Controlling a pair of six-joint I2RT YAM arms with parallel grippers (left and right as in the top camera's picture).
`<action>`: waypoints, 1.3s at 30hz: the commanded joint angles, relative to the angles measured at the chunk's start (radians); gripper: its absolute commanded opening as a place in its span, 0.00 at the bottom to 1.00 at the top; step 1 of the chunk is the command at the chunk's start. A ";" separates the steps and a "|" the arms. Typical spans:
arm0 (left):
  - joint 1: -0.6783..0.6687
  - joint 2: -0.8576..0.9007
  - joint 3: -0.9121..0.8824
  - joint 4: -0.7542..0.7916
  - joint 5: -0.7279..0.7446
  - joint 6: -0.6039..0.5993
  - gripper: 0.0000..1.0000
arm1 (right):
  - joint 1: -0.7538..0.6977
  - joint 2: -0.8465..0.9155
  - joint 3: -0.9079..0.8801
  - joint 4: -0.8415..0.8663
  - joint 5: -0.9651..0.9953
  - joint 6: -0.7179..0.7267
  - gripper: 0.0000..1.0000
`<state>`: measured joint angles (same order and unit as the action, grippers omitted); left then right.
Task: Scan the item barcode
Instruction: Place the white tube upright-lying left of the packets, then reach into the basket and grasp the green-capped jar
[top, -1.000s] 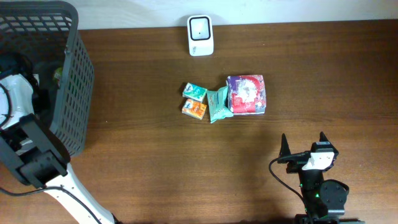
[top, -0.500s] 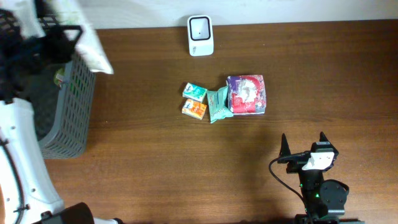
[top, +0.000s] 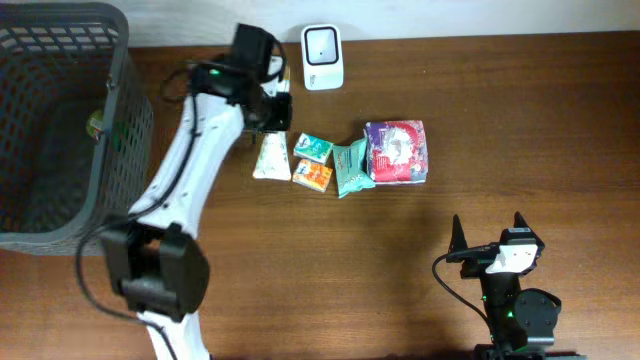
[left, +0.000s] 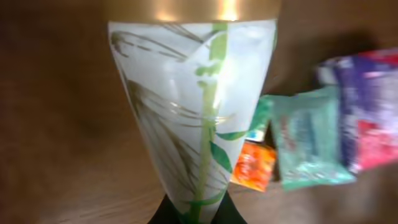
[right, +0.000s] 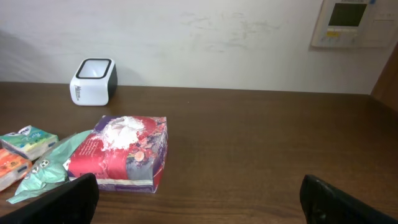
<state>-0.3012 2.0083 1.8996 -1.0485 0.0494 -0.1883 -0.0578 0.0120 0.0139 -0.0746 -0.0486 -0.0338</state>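
In the left wrist view, the white leaf-printed pouch with a gold band (left: 193, 106) runs past the top edge. It hides the left gripper (left: 194, 215) except for 2 dark fingertips. Behind it, the purple-and-red packet (left: 367, 106) is blurred, its print unreadable, and cut by the right edge. Overhead, the grey mesh basket (top: 125, 130) at the worktop's left edge runs out of frame.
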 joint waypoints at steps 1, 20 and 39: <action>-0.006 0.095 0.012 0.004 -0.101 -0.093 0.00 | 0.006 -0.006 -0.008 -0.001 0.005 0.001 0.99; 0.019 0.097 0.746 -0.400 -0.172 -0.155 0.70 | 0.006 -0.006 -0.008 -0.001 0.005 0.001 0.99; 0.761 0.146 0.766 -0.394 -0.012 -0.166 0.99 | 0.006 -0.006 -0.008 -0.001 0.005 0.001 0.99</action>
<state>0.4358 2.1048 2.6663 -1.4315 -0.0090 -0.3809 -0.0578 0.0120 0.0139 -0.0746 -0.0486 -0.0341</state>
